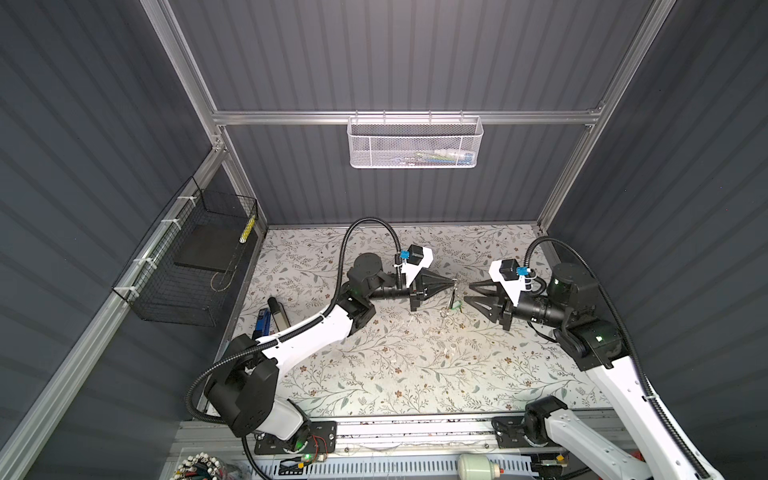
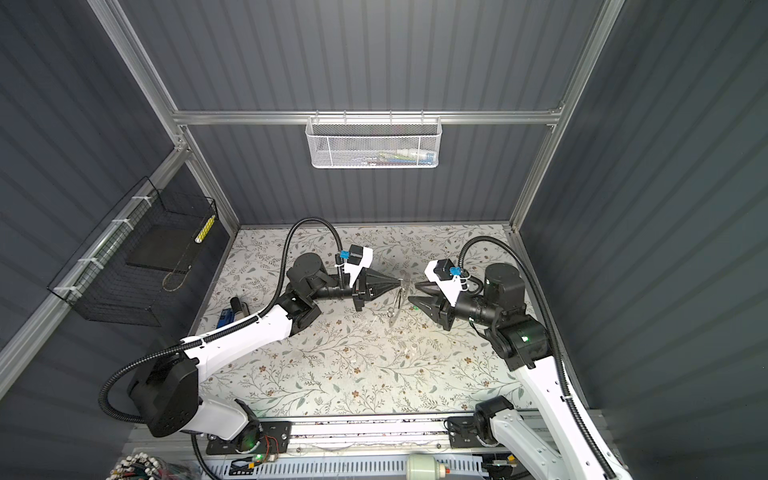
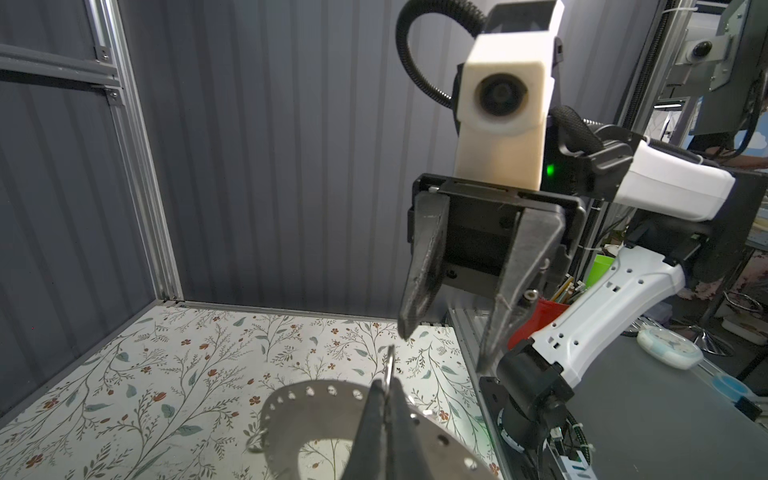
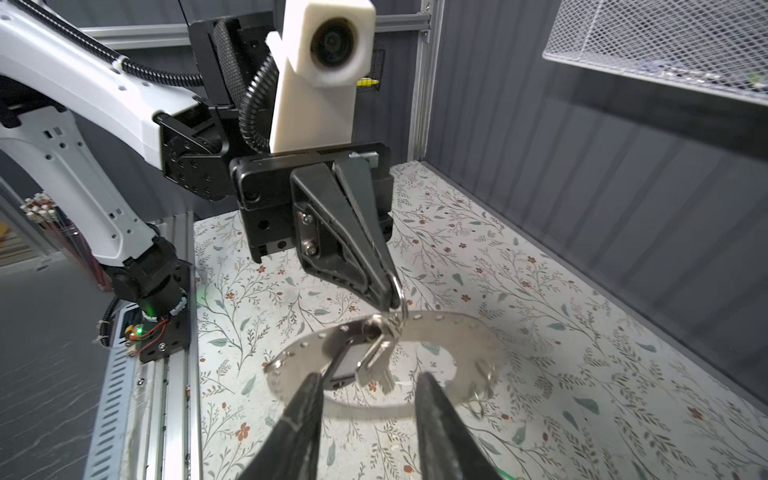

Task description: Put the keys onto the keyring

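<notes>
Left gripper (image 4: pixel 390 297): fingers pressed together on a wire loop (image 4: pixel 401 296) at the keyring's rim.
Keyring (image 4: pixel 461 336): grey plate hanging from that loop, tilted, lifted off the table (image 1: pixel 415 365), between the two grippers.
Keys (image 4: pixel 351 365): black-headed key and silver blades dangle from the rim loops across the central hole.
Green tag (image 1: pixel 456 306): near the plate's lower edge; attachment cannot be told.
Right gripper (image 4: pixel 370 378): fingers apart, holding nothing, facing the keys.
Room: floral surface open toward the front rail (image 1: pixel 415 428); back wall behind.
</notes>
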You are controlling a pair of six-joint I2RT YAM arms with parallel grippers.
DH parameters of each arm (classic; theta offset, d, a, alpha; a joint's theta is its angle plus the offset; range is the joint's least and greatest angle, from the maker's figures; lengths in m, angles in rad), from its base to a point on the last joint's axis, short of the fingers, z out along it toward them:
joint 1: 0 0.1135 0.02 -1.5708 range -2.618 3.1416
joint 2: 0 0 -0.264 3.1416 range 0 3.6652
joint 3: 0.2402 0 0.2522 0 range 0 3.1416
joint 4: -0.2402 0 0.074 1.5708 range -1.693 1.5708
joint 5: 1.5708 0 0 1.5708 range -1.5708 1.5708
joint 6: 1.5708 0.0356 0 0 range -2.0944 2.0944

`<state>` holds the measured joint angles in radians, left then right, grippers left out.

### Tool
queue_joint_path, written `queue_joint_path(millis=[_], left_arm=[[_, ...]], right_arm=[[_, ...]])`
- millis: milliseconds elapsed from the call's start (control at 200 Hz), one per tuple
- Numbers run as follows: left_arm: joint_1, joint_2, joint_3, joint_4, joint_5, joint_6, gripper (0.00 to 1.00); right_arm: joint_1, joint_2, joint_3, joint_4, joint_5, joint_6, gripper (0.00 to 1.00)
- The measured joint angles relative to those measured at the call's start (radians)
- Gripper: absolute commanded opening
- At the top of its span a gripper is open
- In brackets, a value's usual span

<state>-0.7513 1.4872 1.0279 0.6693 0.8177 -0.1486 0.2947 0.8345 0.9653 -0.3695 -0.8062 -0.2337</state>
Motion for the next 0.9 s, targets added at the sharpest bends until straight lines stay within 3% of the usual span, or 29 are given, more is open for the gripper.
queue_joint_path(millis=[470, 900], left_arm=[[0.000, 0.001, 0.036, -0.064, 0.073, 0.032, 0.00], [0.000, 0.013, 0.050, -0.059, 0.108, 0.023, 0.00]], right_arm=[[-0.006, 0.037, 0.002, 0.070, -0.087, 0.069, 0.24], [-0.006, 0.043, -0.005, 0.100, -0.075, 0.069, 0.23]])
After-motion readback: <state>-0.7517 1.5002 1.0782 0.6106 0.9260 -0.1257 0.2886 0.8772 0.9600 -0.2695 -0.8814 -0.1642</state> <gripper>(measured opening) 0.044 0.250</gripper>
